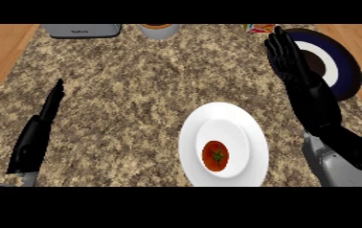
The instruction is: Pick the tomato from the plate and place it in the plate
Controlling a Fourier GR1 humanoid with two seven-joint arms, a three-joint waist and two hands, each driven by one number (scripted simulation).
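Tomato [216, 155] not yet picked, my right hand [302, 76] empty

The tomato lies in the well of the white plate [191, 143], close to me on the speckled stone counter [127, 88]. As I judge it, the grasp has not begun: nothing is in either hand, and the only other plate, a dark blue plate [348, 76] with a white ring, stands well apart at the far right, so I take that one as the target.

My right forearm runs up the right side of the view. The hand is released, fingers straight and together, pointing away from me, and it lies over the left part of the dark blue plate, well beyond the tomato. My left hand [39, 131] rests at the left edge, seen edge-on, fingers straight, holding nothing.

The next move calls for drawing the right hand back toward me and leftward until it hangs over the white plate, turning the palm down, then curling fingers and thumb round the tomato without knocking the raised rim. The tomato is round and may roll in the well if nudged from one side
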